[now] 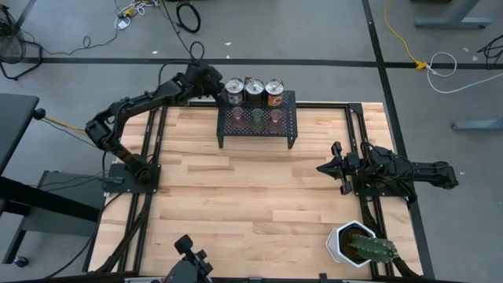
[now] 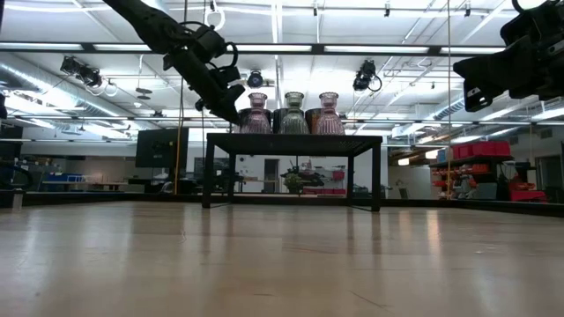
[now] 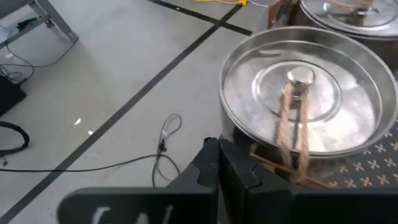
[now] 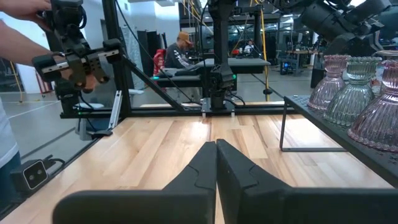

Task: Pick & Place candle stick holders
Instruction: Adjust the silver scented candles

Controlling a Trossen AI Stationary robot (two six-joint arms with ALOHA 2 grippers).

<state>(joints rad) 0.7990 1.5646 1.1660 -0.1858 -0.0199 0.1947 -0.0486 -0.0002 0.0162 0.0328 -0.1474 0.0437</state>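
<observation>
Candle stick holders (image 1: 254, 104) all sit on the black mesh rack (image 1: 257, 134); left gripper (image 1: 212, 82), closed and empty, hovers beside the leftmost silvery holder (image 3: 303, 102). Grasping first requires opening.

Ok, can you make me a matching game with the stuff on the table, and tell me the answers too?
Things:
1. cactus pot
2. black rack
3. left gripper
4. right gripper

Places:
A. far middle of the table, holding the candle holders
B. beside the leftmost silver holder
C. near right corner of the table
D. over the table's right side, away from the rack

Pairs: 1-C, 2-A, 3-B, 4-D
</observation>
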